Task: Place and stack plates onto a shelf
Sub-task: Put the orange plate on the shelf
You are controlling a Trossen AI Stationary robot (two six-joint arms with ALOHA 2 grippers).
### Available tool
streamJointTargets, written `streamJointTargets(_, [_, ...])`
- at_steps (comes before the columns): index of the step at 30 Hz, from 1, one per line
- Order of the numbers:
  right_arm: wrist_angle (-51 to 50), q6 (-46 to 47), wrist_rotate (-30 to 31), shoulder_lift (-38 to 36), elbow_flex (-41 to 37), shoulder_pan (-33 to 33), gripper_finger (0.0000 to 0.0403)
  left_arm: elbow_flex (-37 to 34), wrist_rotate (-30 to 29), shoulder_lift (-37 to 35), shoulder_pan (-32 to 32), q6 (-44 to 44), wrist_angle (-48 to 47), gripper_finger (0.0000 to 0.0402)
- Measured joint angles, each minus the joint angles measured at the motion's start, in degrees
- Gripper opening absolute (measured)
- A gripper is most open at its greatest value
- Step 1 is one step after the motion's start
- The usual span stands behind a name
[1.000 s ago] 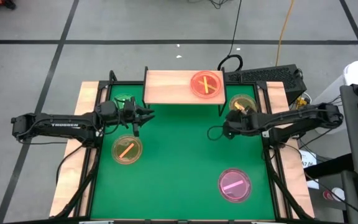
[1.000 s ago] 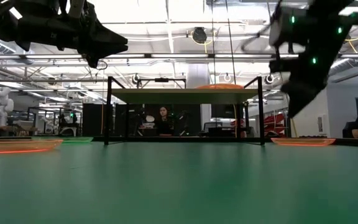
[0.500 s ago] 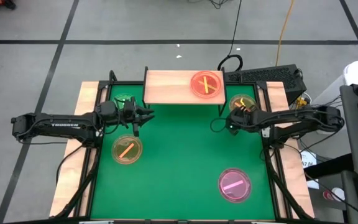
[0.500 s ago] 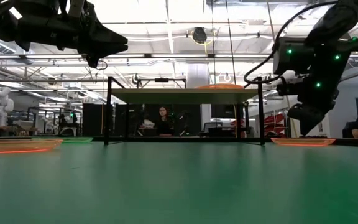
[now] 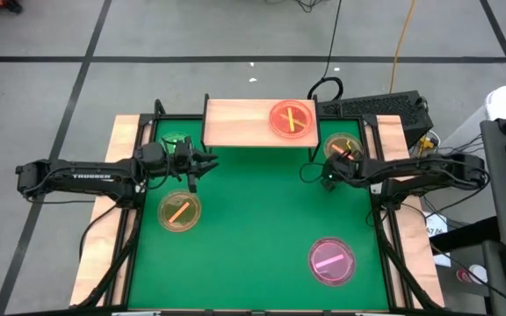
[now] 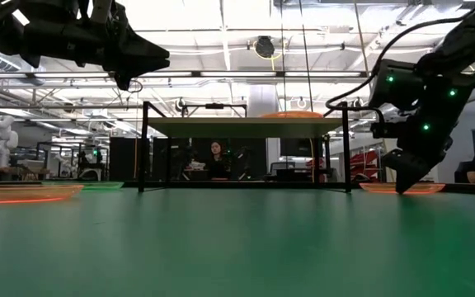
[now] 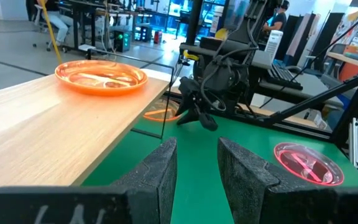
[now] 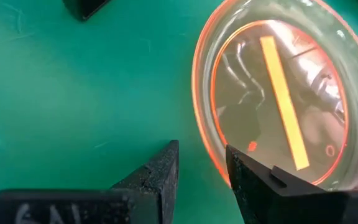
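Amber plate (image 8: 278,106) rim beside right pincer (image 8: 202,163).

The right gripper (image 6: 404,183) now sits lower and farther toward the table's right side than a second ago, its tips down near the green table (image 5: 253,228) at the edge of the amber plate (image 5: 342,146) beside the shelf (image 5: 235,123); its arm stretches out flatter.
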Motion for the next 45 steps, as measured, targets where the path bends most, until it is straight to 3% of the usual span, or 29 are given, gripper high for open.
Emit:
streamJointTargets(6, [4.75,-2.82,1.86,0.05,-1.75,-0.02,0.0101,0.00,-0.39,0.00,0.00,-0.05,-0.02,0.0120])
streamJointTargets(12, [4.85,-4.54,1.31,0.09,-1.80,-0.02,0.0013,0.00,-0.39,0.00,0.00,-0.19,-0.07,0.0120])
streamJointTargets(19, [4.64,-6.54,-0.99,-1.69,-1.40,0.02,0.0003,0.00,-0.37,0.00,-0.02,-0.80,-0.31,0.0120])
streamJointTargets(24, [4.92,-5.78,-11.17,-6.93,1.19,0.05,0.0001,0.00,-0.37,0.09,-0.02,-0.80,-0.36,0.0120])
streamJointTargets(30, [7.33,-4.17,-37.56,-14.96,2.71,0.14,0.0001,0.00,-0.39,0.11,-0.02,-0.76,-0.74,0.0120])
streamJointTargets(33, [11.04,-2.13,-46.01,-18.70,2.75,1.30,0.0000,0.00,-0.39,0.11,-0.02,-0.76,-0.74,0.0120])
streamJointTargets(39, [27.04,-1.04,-51.42,-23.10,2.77,5.03,0.0000,0.00,-0.39,0.11,-0.02,-0.76,-0.70,0.0120])
streamJointTargets(45, [48.02,-0.83,-51.15,-23.03,2.80,6.96,0.0000,0.00,-0.42,0.10,-0.02,-1.00,-0.68,0.0120])
